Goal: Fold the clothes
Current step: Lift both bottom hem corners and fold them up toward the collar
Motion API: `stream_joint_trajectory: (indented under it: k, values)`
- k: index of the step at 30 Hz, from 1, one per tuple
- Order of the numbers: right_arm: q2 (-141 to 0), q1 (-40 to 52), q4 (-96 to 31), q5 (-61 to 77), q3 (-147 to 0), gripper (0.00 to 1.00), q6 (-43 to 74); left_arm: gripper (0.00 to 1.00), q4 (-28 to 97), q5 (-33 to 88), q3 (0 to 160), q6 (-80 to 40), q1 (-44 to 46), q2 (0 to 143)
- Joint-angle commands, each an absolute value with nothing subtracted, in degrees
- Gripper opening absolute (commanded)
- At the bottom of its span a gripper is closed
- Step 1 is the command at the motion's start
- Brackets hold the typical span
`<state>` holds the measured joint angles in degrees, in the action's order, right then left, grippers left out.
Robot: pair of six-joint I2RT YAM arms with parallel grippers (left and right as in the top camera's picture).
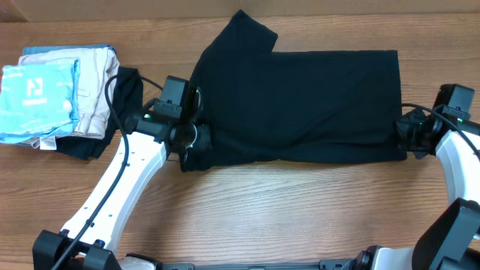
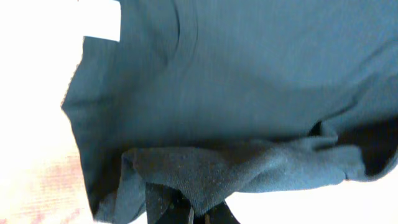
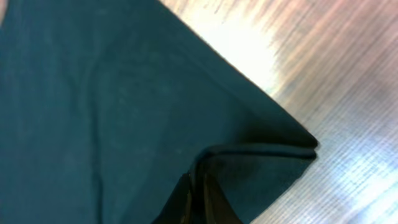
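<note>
Working on a black T-shirt (image 1: 300, 105) lying as a broad, doubled band across the middle of the wooden table (image 1: 300, 217), with one sleeve poking toward the far edge. Clamping its near left corner in the left gripper (image 1: 189, 141), with a roll of cloth bunching just above the fingers in the wrist view. Clamping its near right corner in the right gripper (image 1: 406, 137), with the hem doubling into a sharp crease there. Judging the fabric as light, soft and limp, neither slippery nor fragile, likely to sag and wrinkle between the two holds unless kept taut. Favouring corners and hem edges as holds, taking both layers together. Noting a stack just left of the left arm: a light blue folded garment (image 1: 37, 94) lying on a beige folded garment (image 1: 94, 82), over something dark. Judging that stack as the one thing close enough to be brushed by a leftward swing.
</note>
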<state>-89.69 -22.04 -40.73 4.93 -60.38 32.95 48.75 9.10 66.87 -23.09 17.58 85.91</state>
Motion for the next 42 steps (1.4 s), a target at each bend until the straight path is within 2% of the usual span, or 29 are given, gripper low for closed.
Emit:
stream_joint_trajectory:
  k: [1, 6, 12, 20, 33, 36, 37, 38, 39, 40, 41, 42]
  values:
    - [-90.04, -20.73, -37.01, 5.06, -61.91, 0.04, 33.08, 0.04, 45.89, 4.36, 68.53, -19.59, 17.26, 87.0]
    - [-90.24, -20.73, -33.82, 3.38, -61.89, 0.04, 32.95, 0.04, 42.19, 2.24, 68.53, -19.25, 17.26, 87.94]
    - [-94.02, -20.67, -30.2, 3.11, -61.89, 0.04, 32.53, 0.04, 38.28, 1.87, 68.53, -19.14, 17.26, 96.33]
    - [-102.41, -20.51, -18.17, 3.14, -61.89, 0.04, 28.03, 0.04, 32.64, 0.8, 68.53, -14.09, 17.28, 99.88]
    - [-102.91, -20.25, -15.22, 3.09, -61.84, 0.04, 28.03, 0.05, 31.03, 0.82, 68.53, -14.11, 17.28, 103.94]
    - [-103.0, -20.25, -14.5, 3.05, -61.84, 0.04, 28.01, 0.17, 30.33, 0.84, 68.53, -14.09, 17.28, 104.79]
    - [-103.11, -20.25, -13.69, 2.61, -61.84, 0.18, 28.01, 0.33, 29.41, 0.86, 68.53, -14.09, 17.28, 104.79]
    - [-103.18, -20.25, -12.8, 2.26, -61.84, 0.34, 28.01, 0.43, 28.56, 0.89, 68.53, -14.09, 17.28, 104.79]
    - [-103.35, -20.25, -11.49, 1.74, -61.84, 0.55, 28.01, 0.69, 27.66, 1.1, 68.69, -14.11, 17.28, 104.77]
    - [-103.48, -20.25, -10.09, 1.21, -61.84, 0.69, 27.97, 0.84, 27.83, 1.08, 69.89, -14.11, 17.28, 104.77]
    - [-103.48, -20.25, -8.99, 1.17, -61.84, 0.79, 27.24, 0.9, 28.75, 1.08, 71.68, -14.11, 17.28, 104.68]
    - [-103.48, -20.25, -7.75, 1.19, -61.87, 0.85, 25.85, 0.98, 29.67, 1.08, 73.3, -14.11, 17.28, 104.6]
